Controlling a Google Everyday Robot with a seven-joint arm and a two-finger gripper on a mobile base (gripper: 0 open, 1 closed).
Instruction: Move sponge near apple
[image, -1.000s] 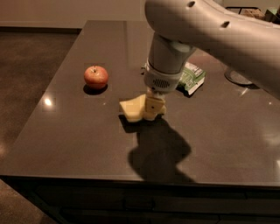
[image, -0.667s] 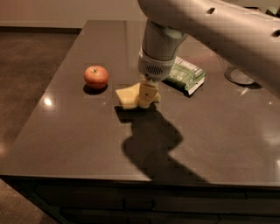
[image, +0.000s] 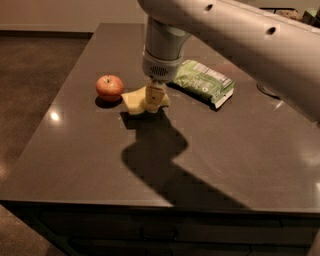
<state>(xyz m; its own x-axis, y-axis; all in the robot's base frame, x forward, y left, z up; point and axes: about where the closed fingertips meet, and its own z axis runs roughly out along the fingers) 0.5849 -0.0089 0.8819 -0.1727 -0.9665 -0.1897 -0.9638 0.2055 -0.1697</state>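
The red-orange apple (image: 109, 87) sits on the dark table (image: 90, 160) at the left. The pale yellow sponge (image: 134, 102) is just right of the apple, a small gap apart, held a little above the table. My gripper (image: 154, 99) comes straight down from above on the sponge's right part, its pale fingers closed on the sponge. The arm crosses the top right of the view and hides part of the sponge.
A green crinkly snack bag (image: 204, 81) lies right of the gripper, behind the sponge. The arm's shadow falls on the table in front. The table's left and front edges are near, with floor (image: 30, 75) to the left.
The gripper has carried the sponge to the left and farther back, from mid-table to just beside the apple. The apple and bag have not moved.
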